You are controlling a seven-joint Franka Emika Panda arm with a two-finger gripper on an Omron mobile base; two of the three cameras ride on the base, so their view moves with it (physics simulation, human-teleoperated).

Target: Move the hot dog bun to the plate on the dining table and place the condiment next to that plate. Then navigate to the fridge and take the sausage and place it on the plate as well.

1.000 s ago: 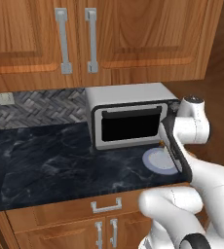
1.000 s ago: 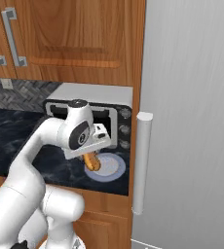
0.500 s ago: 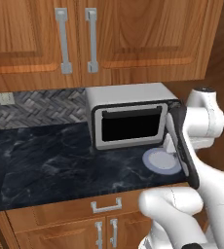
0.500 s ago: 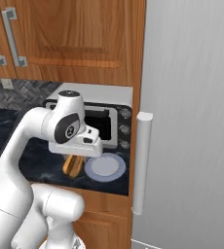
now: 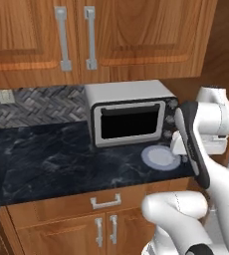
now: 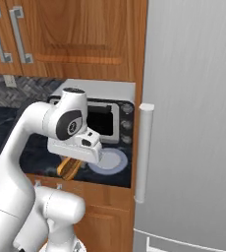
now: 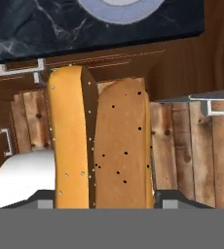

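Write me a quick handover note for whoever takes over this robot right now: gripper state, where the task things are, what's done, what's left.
Gripper: shut on the hot dog bun, held in the air just off the front edge of the black counter, over the wood floor.
Fridge: to the right of the counter, door closed.
The pale blue-grey plate in front of the toaster oven is not the target plate.
Done: bun picked up.
Left: carry the bun to the plate on the dining table, set the condiment beside that plate, then drive to the fridge, take the sausage and put it on the plate.
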